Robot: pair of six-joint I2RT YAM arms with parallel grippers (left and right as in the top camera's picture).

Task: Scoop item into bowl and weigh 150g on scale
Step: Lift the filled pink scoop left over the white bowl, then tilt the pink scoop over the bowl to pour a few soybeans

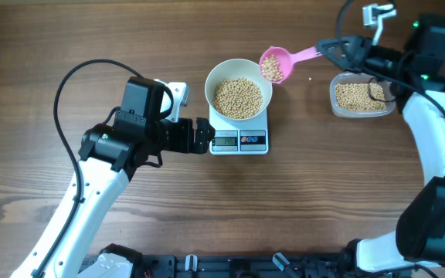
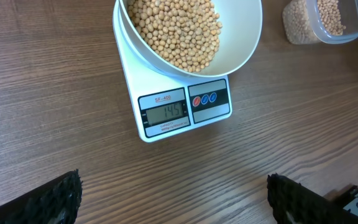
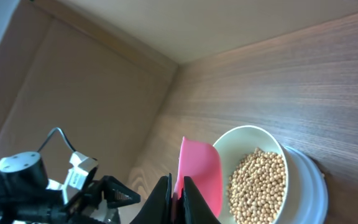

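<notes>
The white bowl [image 1: 213, 83] stands on the white scale [image 1: 239, 142], heaped with tan beans [image 1: 238, 98]. In the left wrist view the scale [image 2: 166, 113] shows 145 under the bowl [image 2: 244, 46] of beans [image 2: 176, 28]. My right gripper [image 1: 329, 49] is shut on the handle of a pink scoop [image 1: 275, 63], which hangs over the bowl's right rim with beans in it. The right wrist view shows the right gripper [image 3: 178, 200] pinching the scoop [image 3: 199, 177] beside the bowl [image 3: 227, 148]. My left gripper [image 1: 202, 136] is open and empty at the scale's left side, its fingers [image 2: 51, 200] wide apart.
A clear plastic tub [image 1: 359, 96] partly filled with beans sits at the right, under the right arm; it also appears top right in the left wrist view [image 2: 328, 22]. The left arm lies across the table's left half. Bare wood surrounds the scale.
</notes>
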